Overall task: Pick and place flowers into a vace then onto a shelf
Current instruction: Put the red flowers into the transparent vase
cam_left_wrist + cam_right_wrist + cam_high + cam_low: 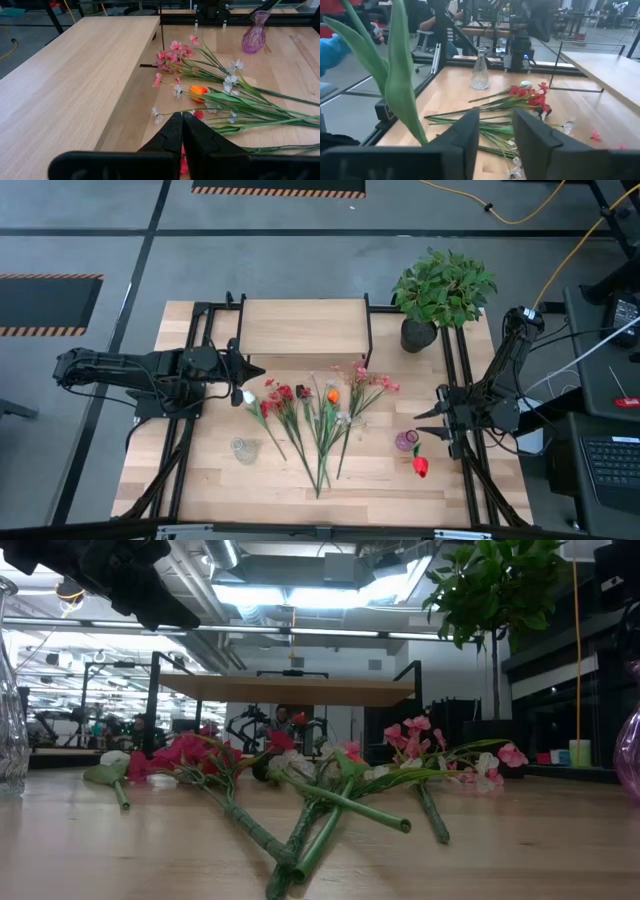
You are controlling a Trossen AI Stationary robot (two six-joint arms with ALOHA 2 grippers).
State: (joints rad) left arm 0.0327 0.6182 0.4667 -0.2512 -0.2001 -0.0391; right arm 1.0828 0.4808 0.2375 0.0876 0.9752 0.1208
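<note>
- The left gripper is clenched with nothing in it. It hangs over the table just in front of the shelf's left end, pointing across the flower pile. Looks to me like it's simply waiting.
- The right gripper is over by the table's right edge. Its fingers stand apart with nothing between them, so it's released, not grasping.
- A red tulip sits right next to those fingers, and its long green leaf rises past one of them in the right wrist view. My read is that the stem is standing in the pink vase just beside the gripper, though I can't see the stem actually going into the neck.
- The rest of the flowers lie flat in a loose fan in the middle of the table. The blooms point toward the shelf and the stems toward the near edge, which leaves the stems easy to pinch from either side.
- The clear glass vase stands empty toward the near left part of the table, close to the left arm's side.
- The shelf runs along the middle of the far edge with nothing on it, so the vase-onto-shelf step isn't done yet.
- A potted plant sits at the shelf's right end, not part of the job.
</note>
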